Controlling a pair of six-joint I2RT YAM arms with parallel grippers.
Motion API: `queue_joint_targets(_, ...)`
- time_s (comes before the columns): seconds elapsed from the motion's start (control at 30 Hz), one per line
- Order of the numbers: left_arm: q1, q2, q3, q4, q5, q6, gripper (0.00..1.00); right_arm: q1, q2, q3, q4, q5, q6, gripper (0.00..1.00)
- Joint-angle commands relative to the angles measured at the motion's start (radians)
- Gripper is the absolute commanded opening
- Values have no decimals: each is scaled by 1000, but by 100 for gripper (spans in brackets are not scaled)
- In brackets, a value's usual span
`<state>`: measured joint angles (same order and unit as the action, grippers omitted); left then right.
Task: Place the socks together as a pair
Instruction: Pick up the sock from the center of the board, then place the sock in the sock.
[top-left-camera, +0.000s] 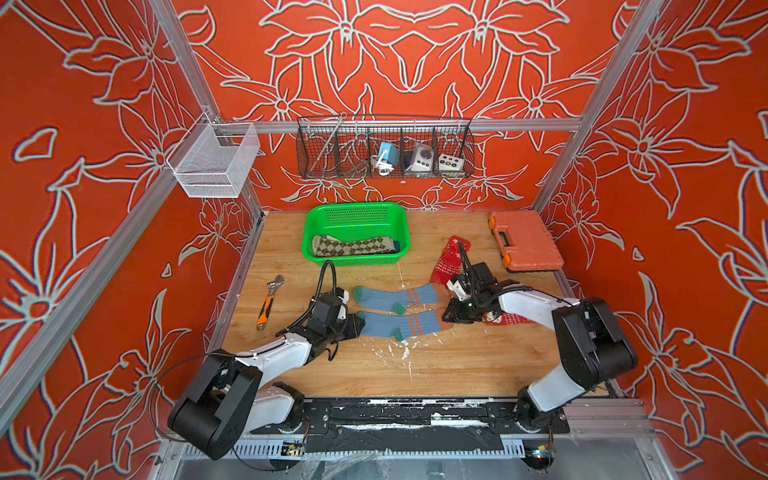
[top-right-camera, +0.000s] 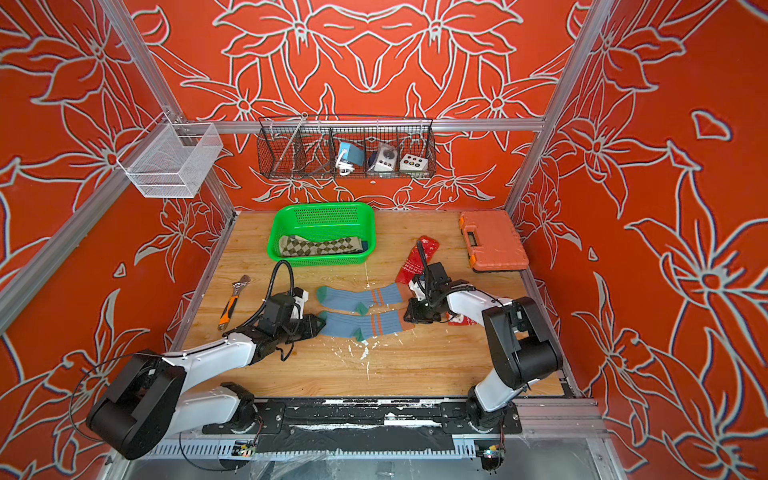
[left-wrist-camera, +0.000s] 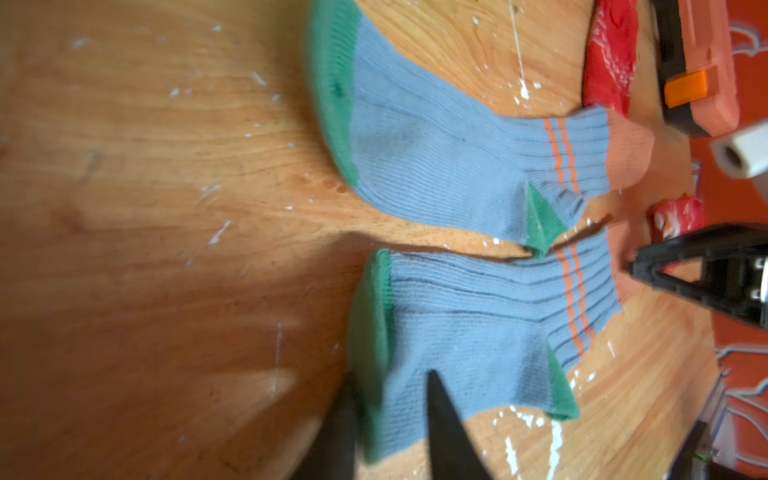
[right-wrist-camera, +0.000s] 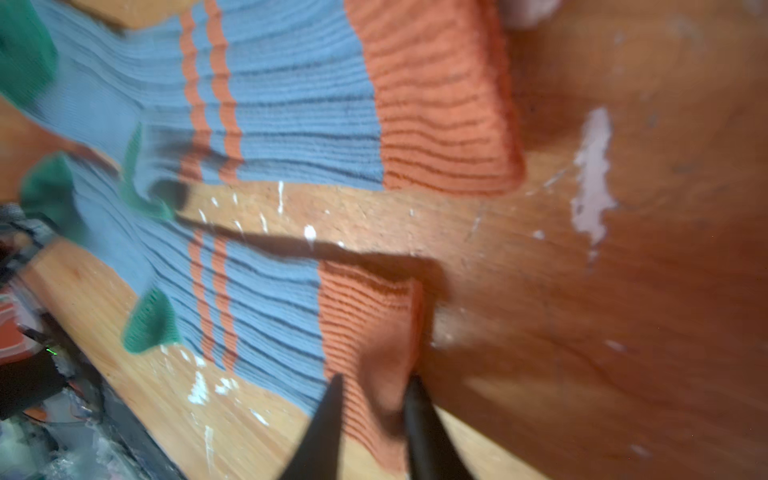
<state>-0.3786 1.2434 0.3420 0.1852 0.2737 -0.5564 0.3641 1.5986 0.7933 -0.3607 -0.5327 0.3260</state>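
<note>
My left hand (left-wrist-camera: 390, 380) pinches the near blue sock (top-left-camera: 395, 325) by its green toe, my right hand (right-wrist-camera: 375, 380) pinches its orange cuff; the far blue sock (top-left-camera: 390, 297) lies just beside it.

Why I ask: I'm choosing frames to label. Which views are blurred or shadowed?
Both top views: sharp, evenly lit. Left wrist view: mildly blurred, dark shadow on the table beside the near blue sock. Right wrist view: most smeared, a shadow band crossing the table.
</note>
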Motion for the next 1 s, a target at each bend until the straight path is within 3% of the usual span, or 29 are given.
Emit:
queue_joint_targets(0.0,-12,11,1,16,38,12,8,12,14,-23,33,-48,10,0)
queue_joint_targets(0.07,-18,-23,12,-12,47,7,0,12,-21,-22,14,-67,9,0)
queue_joint_targets(0.27,-22,-196,122,-101,60,-36,0,11,-202,105,-164,-62,-13,0)
queue_joint_targets(0.4,-18,-194,264,-174,5,-15,0,8,-241,248,-242,-23,-24,0)
queue_joint_targets(0.67,0,-27,383,-173,-97,51,0,-14,-57,483,-288,-27,-65,0)
queue_joint_targets(0.97,26,71,392,-188,-107,81,0,-23,79,495,-241,-66,-70,0)
